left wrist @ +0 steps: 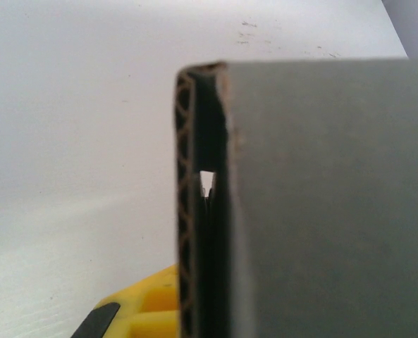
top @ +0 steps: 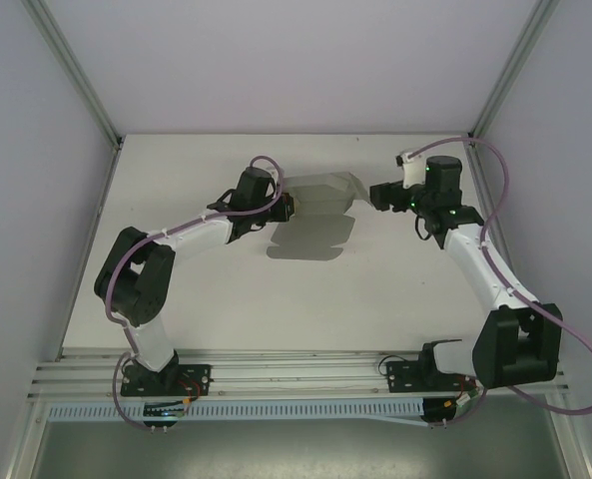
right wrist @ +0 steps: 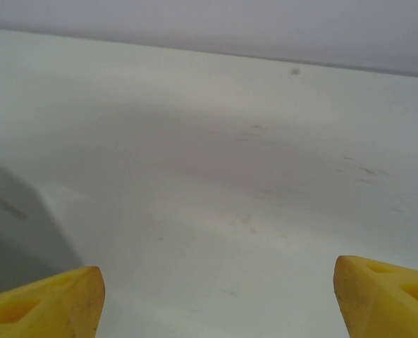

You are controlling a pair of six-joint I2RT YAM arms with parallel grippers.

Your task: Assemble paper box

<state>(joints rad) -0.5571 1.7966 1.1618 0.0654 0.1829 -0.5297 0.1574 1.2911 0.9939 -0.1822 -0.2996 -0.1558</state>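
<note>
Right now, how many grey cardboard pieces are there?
1: the paper box, held by the left gripper over the back middle of the table. The darker patch below it looks like its shadow, not a second piece.

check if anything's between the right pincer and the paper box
Nothing visible. The open right pincer sits just off the right end of the paper box, with only bare table below the gap. The left pincer grips the box's other end.
</note>
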